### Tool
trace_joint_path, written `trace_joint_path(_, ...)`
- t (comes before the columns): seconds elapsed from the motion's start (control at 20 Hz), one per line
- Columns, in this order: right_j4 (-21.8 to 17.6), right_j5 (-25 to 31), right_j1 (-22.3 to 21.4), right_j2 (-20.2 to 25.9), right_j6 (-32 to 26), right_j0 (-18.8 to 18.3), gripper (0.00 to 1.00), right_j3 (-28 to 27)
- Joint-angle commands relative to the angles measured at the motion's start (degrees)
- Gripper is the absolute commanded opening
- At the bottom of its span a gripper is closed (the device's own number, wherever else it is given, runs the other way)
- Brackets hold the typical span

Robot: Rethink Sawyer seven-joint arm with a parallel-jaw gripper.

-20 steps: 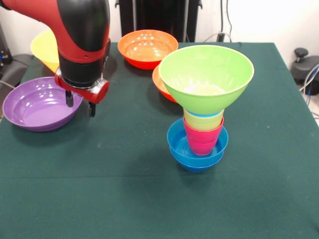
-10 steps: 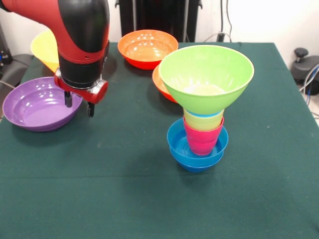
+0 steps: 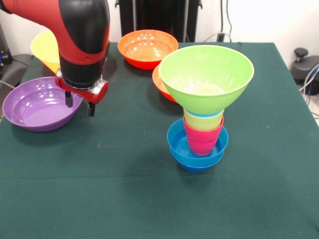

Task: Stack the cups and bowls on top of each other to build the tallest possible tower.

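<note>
The tower stands mid-table: two nested small blue bowls (image 3: 197,144), a pink cup (image 3: 202,138) in them, a yellow cup (image 3: 203,121) in that, a sliver of light blue cup rim (image 3: 203,114), and the lime green bowl (image 3: 206,77) on top. My gripper (image 3: 80,104) hangs open and empty over the right rim of the purple bowl (image 3: 37,103), far left of the tower. One orange bowl (image 3: 147,47) sits at the back. A second orange bowl (image 3: 160,82) is mostly hidden behind the green bowl. The yellow bowl (image 3: 45,47) is partly hidden behind my arm.
The green table cloth (image 3: 124,189) reaches the front edge. A black stand (image 3: 159,17) rises behind the table. Cables and a black object (image 3: 304,62) lie off the table's right side.
The gripper has shifted very slightly; nothing else has moved.
</note>
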Motion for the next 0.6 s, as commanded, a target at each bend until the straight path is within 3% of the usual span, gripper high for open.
trace_joint_path(0.05,-4.7,-3.2,2.9,6.6,-3.9,-0.9,1.0,1.9)
trace_joint_path(0.6,-4.9,-3.2,3.1,6.7,-4.2,-1.2,1.0,1.8)
